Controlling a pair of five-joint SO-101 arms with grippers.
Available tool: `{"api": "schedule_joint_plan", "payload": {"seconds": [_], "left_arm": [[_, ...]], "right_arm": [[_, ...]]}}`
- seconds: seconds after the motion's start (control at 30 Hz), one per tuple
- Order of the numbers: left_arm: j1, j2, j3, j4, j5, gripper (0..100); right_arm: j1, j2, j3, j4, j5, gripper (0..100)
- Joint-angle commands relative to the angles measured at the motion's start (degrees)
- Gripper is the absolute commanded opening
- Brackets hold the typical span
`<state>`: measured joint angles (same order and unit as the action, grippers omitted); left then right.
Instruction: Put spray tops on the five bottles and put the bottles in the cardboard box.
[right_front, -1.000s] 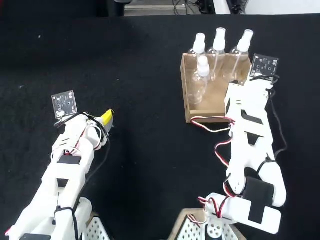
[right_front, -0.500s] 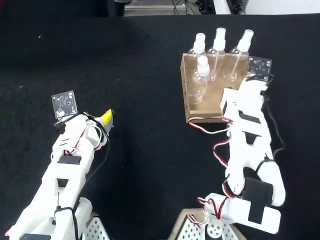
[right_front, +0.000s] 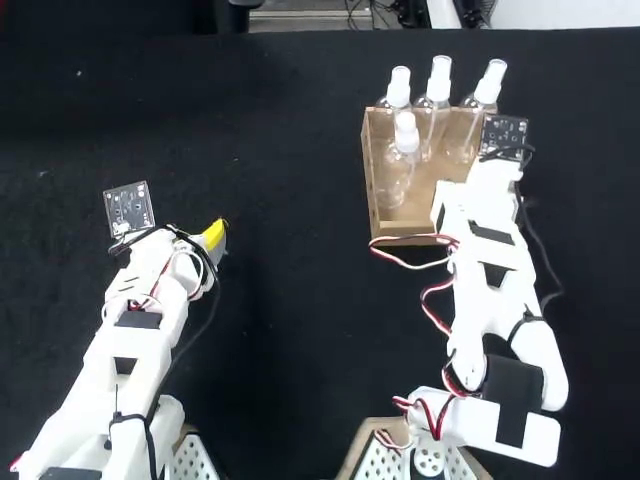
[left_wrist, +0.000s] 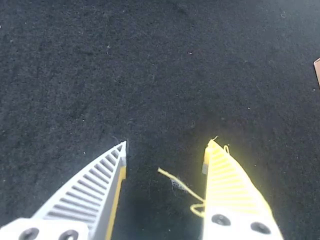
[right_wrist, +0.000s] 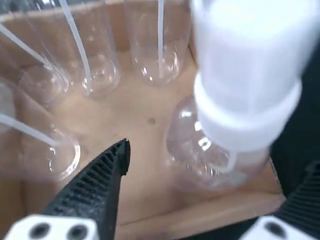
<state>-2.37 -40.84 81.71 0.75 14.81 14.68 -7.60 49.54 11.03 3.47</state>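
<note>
Bottles (right_front: 405, 150) of clear plastic, capped with white spray tops, stand in the brown cardboard box (right_front: 385, 225) at one o'clock on fuzzy black cloth (right_front: 250, 120). The right gripper (right_wrist: 220, 156) gapes wide, its ridged fingers either side of one bottle. At eight o'clock the left gripper (left_wrist: 166, 145) is spread apart and empty.

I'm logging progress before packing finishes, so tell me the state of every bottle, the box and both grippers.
Clear plastic bottles: white spray tops on, upright in the box.
Brown cardboard box: open-topped, holding bottles.
Left gripper: open, empty, over black cloth.
Right gripper: open, astride the nearest bottle.
</note>
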Motion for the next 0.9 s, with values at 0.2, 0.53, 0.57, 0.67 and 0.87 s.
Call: {"api": "schedule_joint_plan", "payload": {"seconds": [0.2, 0.53, 0.57, 0.67, 0.87], "left_arm": [[-0.22, -0.53, -0.48, -1.05, 0.09, 24], [-0.13, -0.53, -0.57, -1.05, 0.09, 24], [-0.13, -0.53, -0.66, -1.05, 0.09, 24], [-0.13, -0.53, -0.66, -1.05, 0.09, 24], [-0.13, -0.53, -0.40, -1.05, 0.09, 24]], "right_arm": [[-0.35, -5.58, -3.74, 3.25, -0.09, 45.3], [1.32, -23.52, -3.65, 26.46, -0.44, 41.0], [1.67, -24.92, -3.56, 28.48, -0.53, 36.8], [2.11, -28.53, -1.63, 33.49, -0.53, 17.2], [2.11, -35.38, 7.43, 34.02, -0.26, 8.3]]}}
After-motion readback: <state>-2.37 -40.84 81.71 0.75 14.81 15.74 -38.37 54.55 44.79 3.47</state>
